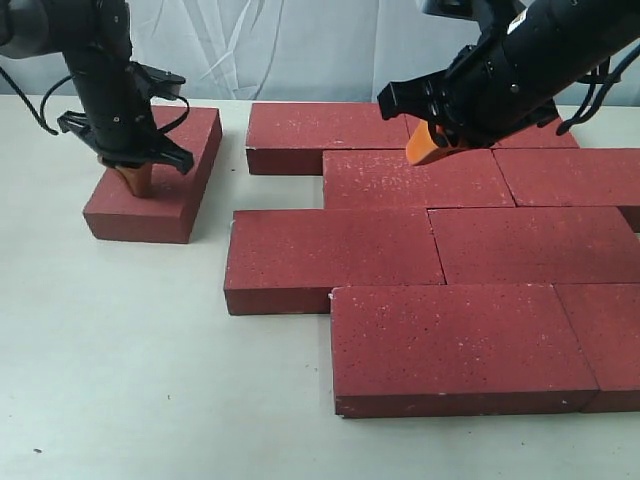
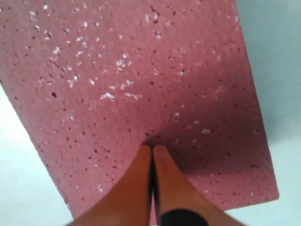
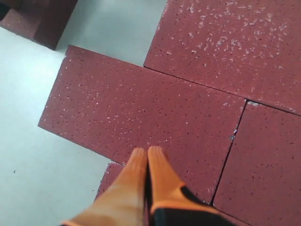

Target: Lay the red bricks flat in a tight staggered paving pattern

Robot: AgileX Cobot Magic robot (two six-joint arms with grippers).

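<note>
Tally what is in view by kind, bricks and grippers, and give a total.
Red bricks: 9, with 8 in the paving and 1 loose brick apart
Grippers: 2, left gripper and right gripper
Total: 11

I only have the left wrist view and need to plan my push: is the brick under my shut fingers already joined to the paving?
Observer: No. That lone brick lies apart from the paved bricks, with bare table between them.
Operator: Lined up with them?
Observer: No, it lies roughly crosswise to their rows.
Operator: And the other side?
Observer: The right gripper is shut, tips high over the paving's far rows.
</note>
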